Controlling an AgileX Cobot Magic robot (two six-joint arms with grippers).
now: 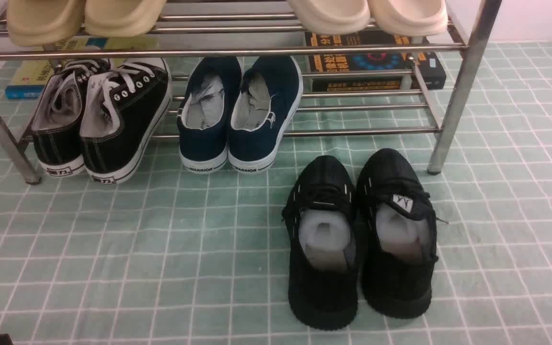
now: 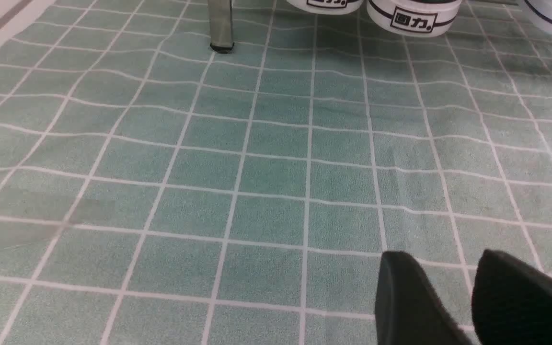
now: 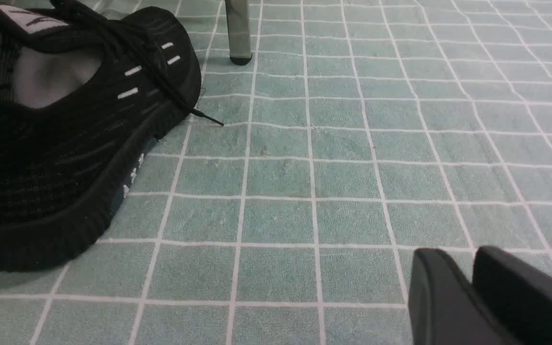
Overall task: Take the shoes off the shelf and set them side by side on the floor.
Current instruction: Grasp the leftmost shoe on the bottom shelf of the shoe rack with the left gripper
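The shoes, black canvas sneakers (image 1: 94, 120) with white laces and white soles, sit side by side at the left end of the steel shelf (image 1: 218, 51), on its lower tier, heels toward me. Their white heel ends (image 2: 412, 17) show at the far edge of the left wrist view, next to a shelf leg (image 2: 221, 24). My left gripper (image 2: 443, 256) hovers low over the green gridded floor (image 1: 161, 249), well short of them, slightly open and empty. My right gripper (image 3: 459, 251) is slightly open over bare floor. Only my left gripper's tips show in the front view.
Navy WARRIOR slip-ons (image 1: 237, 115) occupy the lower tier's middle. All-black knit sneakers (image 1: 360, 239) stand paired on the floor right of centre, close beside my right gripper (image 3: 65, 134). Beige slippers (image 1: 84, 17) and cream slippers (image 1: 367, 14) rest on the top tier. Books (image 1: 372, 62) lie behind.
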